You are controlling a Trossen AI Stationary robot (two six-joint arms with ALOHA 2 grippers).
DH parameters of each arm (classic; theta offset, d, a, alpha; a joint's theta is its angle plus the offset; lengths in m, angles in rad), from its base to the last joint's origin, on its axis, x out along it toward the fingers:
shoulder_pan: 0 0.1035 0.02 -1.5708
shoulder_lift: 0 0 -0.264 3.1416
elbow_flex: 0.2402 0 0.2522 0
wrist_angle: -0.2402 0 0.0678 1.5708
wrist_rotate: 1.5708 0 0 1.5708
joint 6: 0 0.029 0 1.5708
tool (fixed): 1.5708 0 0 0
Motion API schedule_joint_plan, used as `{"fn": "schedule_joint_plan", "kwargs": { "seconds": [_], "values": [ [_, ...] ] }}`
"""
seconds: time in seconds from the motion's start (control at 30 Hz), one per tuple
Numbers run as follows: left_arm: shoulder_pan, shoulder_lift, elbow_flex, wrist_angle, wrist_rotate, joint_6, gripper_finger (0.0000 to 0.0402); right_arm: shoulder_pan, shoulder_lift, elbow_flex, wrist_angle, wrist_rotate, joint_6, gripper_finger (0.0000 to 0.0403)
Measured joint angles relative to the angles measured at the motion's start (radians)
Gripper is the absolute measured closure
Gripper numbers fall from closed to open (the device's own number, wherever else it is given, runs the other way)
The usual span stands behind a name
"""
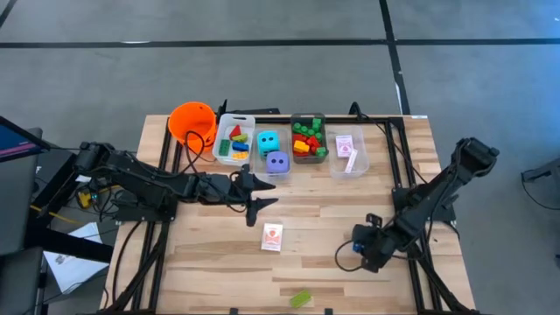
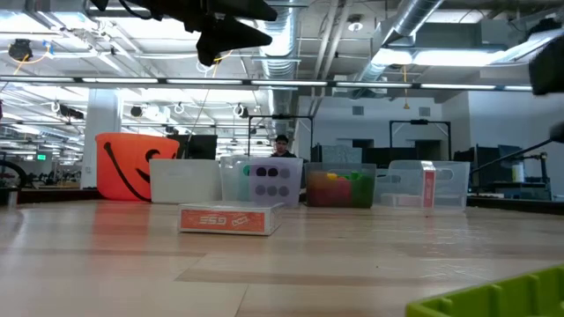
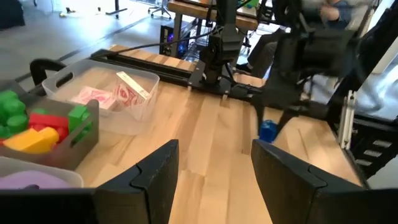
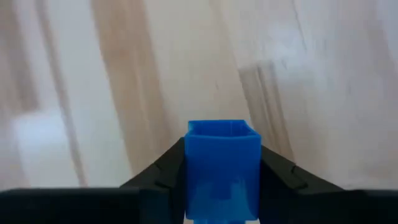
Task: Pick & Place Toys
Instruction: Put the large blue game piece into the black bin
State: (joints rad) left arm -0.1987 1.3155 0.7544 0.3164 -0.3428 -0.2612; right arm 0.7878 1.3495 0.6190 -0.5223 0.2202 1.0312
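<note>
Most of the sorting looks done already. Along the far edge of the table [image 1: 210,262] sit the bins: one with mixed bricks [image 1: 234,142], one with the teal die [image 1: 268,141] and purple die [image 1: 276,162], one packed with red, green and yellow bricks [image 1: 308,140], and one on the right with cards [image 1: 347,147]. The orange bucket [image 1: 191,121] is at the far left of that row.

What's left on the wood, as far as I can see: a card pack [image 1: 272,236] lying flat around the middle, a green brick [image 1: 300,299] at the near edge, and a blue brick [image 4: 222,165].

That blue one is the one in play. The right gripper [image 4: 222,180] is down at the near right of the table, and its wrist view shows the brick sitting right between the fingers, both touching its sides, so I'd call that clamped on it. Can't tell if it's off the table.

The left gripper [image 3: 214,171] hangs above the middle, just near of the dice bin, fingers apart and holding nothing.

So I'd guess three pieces to go.
</note>
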Motion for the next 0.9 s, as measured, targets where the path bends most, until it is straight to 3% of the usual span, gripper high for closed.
{"fn": "schedule_joint_plan", "kwargs": {
  "seconds": [0.07, 0.17, 0.37, 0.53, 0.73, 0.9],
  "values": [
    [0.003, 0.000, 0.000, 0.007, 0.000, 0.039, 0.0207, -0.018, -0.004, 0.050, -0.015, 0.017, -0.049, 0.0276],
    [0.003, -0.015, 0.000, 0.037, 0.000, 0.109, 0.0207, -0.045, -0.006, 0.141, -0.076, 0.124, -0.104, 0.0276],
    [0.003, -0.142, 0.000, 0.056, -0.044, 0.218, 0.0207, -0.116, -0.006, 0.315, -0.169, 0.506, -0.271, 0.0276],
    [0.004, -0.270, 0.001, -0.018, -0.076, 0.226, 0.0207, -0.193, -0.006, 0.410, -0.087, 0.760, -0.508, 0.0276],
    [0.011, -0.326, 0.001, -0.082, -0.075, 0.028, 0.0207, -0.274, -0.006, 0.431, 0.224, 0.793, -1.015, 0.0276],
    [0.011, -0.307, 0.000, -0.110, -0.076, -0.135, 0.0200, -0.331, -0.006, 0.431, 0.426, 0.673, -1.310, 0.0276]
  ]
}}
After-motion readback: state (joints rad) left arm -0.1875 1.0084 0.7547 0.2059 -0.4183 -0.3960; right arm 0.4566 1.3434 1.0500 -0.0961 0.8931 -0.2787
